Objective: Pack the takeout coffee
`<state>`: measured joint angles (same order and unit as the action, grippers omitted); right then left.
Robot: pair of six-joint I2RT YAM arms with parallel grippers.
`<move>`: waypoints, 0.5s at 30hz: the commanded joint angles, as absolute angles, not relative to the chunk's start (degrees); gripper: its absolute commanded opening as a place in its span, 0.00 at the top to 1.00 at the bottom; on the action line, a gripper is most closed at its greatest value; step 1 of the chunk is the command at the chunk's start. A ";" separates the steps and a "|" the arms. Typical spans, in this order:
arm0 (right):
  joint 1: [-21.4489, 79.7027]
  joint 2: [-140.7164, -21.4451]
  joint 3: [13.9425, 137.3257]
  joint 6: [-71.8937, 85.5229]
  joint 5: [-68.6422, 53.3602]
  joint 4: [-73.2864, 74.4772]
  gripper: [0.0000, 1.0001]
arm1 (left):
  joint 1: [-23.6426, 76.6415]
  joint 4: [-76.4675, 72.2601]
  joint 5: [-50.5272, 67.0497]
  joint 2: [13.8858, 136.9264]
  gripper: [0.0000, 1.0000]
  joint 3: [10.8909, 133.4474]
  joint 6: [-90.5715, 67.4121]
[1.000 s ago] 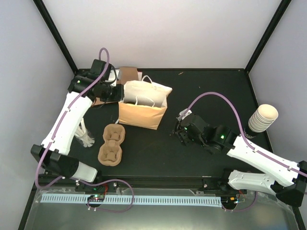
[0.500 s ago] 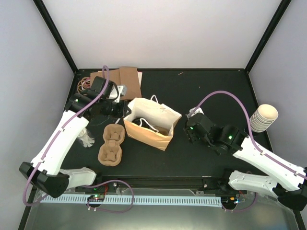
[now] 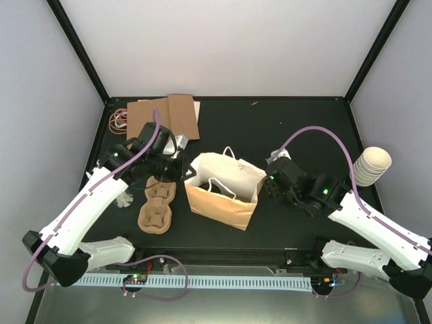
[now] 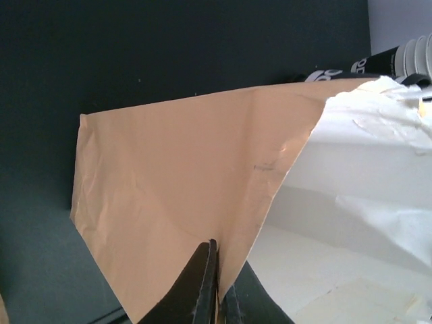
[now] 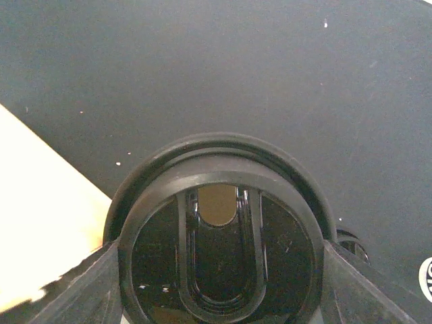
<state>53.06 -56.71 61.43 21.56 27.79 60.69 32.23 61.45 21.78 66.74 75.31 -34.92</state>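
Brown bag (image 3: 219, 202) pinched by left tool (image 4: 217, 283), right tool (image 5: 219, 287) clasping lidded cup (image 5: 219, 216), body hidden

The white-shelled left arm (image 3: 84, 210) and white-shelled right arm (image 3: 378, 229) are showing black joint housings between long pale links. A purple cable (image 3: 317, 130) is trailing along each one, a small green light (image 3: 323, 190) is glowing near the right wrist, and the black tapered left fingers (image 4: 196, 287) are looking matte.

Paper bag (image 3: 219, 206) tan outside, white within — on a matte black desk (image 3: 304, 121). Pulp tray (image 3: 156, 204) mottled brown, flat cardboard (image 3: 165, 116) plain brown, stacked cups (image 3: 370, 165) cream. Coffee cup (image 5: 219, 250) has a glossy black lid; arms (image 3: 84, 206) white, cables (image 3: 310, 130) purple
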 commanded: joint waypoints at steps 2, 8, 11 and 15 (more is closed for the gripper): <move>51.89 -56.21 62.64 21.25 28.75 59.69 0.45 | 34.28 59.21 21.69 63.48 0.92 72.78 -42.48; 50.72 -56.72 62.23 20.15 27.59 58.41 0.45 | 35.02 61.37 19.46 61.88 0.71 73.85 -44.04; 49.79 -56.60 62.28 19.34 26.72 57.89 0.45 | 34.96 63.62 17.64 62.41 0.52 75.76 -42.32; 49.16 -56.34 62.86 18.70 26.37 58.29 0.45 | 34.90 66.04 14.56 63.03 0.39 78.56 -39.80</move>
<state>49.87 -56.95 61.43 19.81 26.63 59.27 34.63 62.94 18.22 62.76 74.32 -41.91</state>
